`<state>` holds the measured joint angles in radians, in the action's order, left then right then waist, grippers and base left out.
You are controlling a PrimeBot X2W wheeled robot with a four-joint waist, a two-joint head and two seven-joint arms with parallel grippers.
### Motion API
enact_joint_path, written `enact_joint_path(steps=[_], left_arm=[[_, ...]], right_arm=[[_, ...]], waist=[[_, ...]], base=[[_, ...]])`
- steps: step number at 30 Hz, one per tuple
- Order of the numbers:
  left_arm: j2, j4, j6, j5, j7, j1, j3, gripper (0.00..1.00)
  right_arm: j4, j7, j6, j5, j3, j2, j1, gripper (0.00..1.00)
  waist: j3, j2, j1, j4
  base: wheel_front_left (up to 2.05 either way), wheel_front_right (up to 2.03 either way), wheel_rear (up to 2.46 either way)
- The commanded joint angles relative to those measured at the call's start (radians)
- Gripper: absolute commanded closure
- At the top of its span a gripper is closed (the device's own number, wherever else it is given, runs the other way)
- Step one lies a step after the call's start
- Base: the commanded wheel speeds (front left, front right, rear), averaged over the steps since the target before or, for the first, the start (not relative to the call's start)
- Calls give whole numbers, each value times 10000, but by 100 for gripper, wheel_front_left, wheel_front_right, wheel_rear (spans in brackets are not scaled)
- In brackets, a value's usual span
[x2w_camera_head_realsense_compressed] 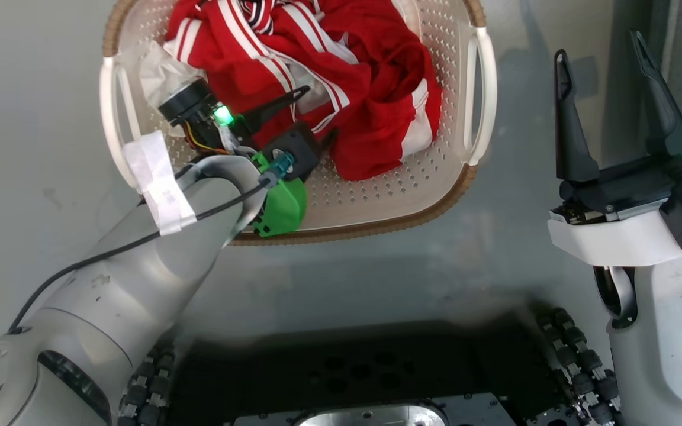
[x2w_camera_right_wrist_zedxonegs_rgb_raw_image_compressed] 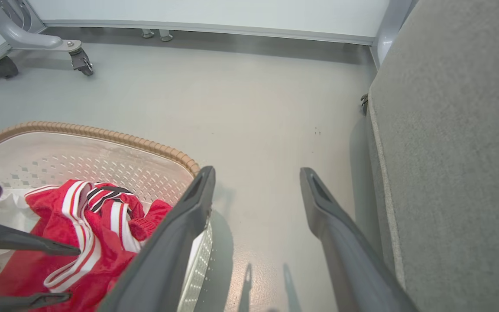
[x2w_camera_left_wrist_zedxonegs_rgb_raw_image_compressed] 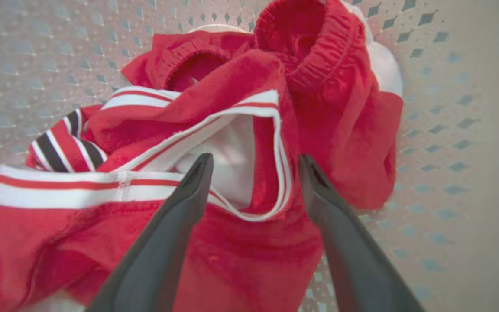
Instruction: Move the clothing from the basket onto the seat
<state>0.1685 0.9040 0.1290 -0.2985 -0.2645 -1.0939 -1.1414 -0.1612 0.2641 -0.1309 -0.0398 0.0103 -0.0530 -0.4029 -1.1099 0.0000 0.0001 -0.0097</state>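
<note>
1. The basket (x2w_camera_head_realsense_compressed: 376, 192) stands on the grey floor (x2w_camera_right_wrist_zedxonegs_rgb_raw_image_compressed: 254, 108), with its brown woven-look rim and white side handles in plain sight.
2. The clothing (x2w_camera_head_realsense_compressed: 370, 89) lies bunched inside the basket. Its red folds, white panels and striped trim are heaped toward the basket's far half. The near part of the basket's perforated bottom is bare.
3. The left hand (x2w_camera_left_wrist_zedxonegs_rgb_raw_image_compressed: 256, 158) reaches down into the basket. It is released, its two dark fingers spread wide. The tips sit on either side of a white-edged fold of the clothing. Whether they touch the cloth cannot be told.
4. The right hand (x2w_camera_head_realsense_compressed: 599, 47) hangs outside the basket, off its right side, above the floor. It is also released, with its fingers apart and nothing between them.
5. The seat (x2w_camera_right_wrist_zedxonegs_rgb_raw_image_compressed: 457, 151), a grey upholstered cushion, lies to the right of the basket, past the right hand. A strip of floor separates it from the basket.
</note>
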Motion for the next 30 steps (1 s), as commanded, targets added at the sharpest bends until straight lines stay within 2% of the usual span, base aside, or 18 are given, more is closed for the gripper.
enact_joint_path(steps=[1, 7, 14, 15, 16, 17, 23, 30], left_arm=[[-19, 178, 19, -18, -1, -211, 28, 0], [-267, 1026, 20, -201, -1, -323, 239, 0], [-570, 1896, 20, -346, 2, -428, -74, 0], [-609, 2028, 20, -371, 4, -464, -159, 25], [-643, 2148, 20, -386, 2, -559, -202, 57], [-668, 2235, 20, -399, 4, -603, -236, 100], [-727, 2595, 20, -497, 4, -684, -577, 100], [-549, 2133, 5, -566, 4, -865, -350, 100]], right_arm=[[-100, 7, 3, -47, 22, 6, -30, 0], [-228, 7, 3, -42, 163, 9, 260, 0], [-291, 7, 3, 6, 232, 13, 545, 0], [-296, 7, 3, 14, 227, 17, 591, 0], [-303, 7, 3, 25, 221, 18, 628, 0], [-304, 7, 3, 30, 221, 16, 641, 0], [-251, 7, 3, 84, 157, 21, 477, 0], [-209, 7, 3, 257, 73, 21, 4, 0]], waist=[[-354, 0, -1, -95], [-463, 0, -1, -220], [-524, 0, -1, -333], [-527, 0, -1, -342], [-533, 0, -1, -348], [-536, 0, -1, -358], [-503, 0, -1, -419], [-369, 0, -1, -299]], base=[[0, 0, 0], [0, 0, 0], [0, 0, 0], [0, 0, 0], [0, 0, 0], [0, 0, 0], [0, 0, 0], [0, 0, 0]])
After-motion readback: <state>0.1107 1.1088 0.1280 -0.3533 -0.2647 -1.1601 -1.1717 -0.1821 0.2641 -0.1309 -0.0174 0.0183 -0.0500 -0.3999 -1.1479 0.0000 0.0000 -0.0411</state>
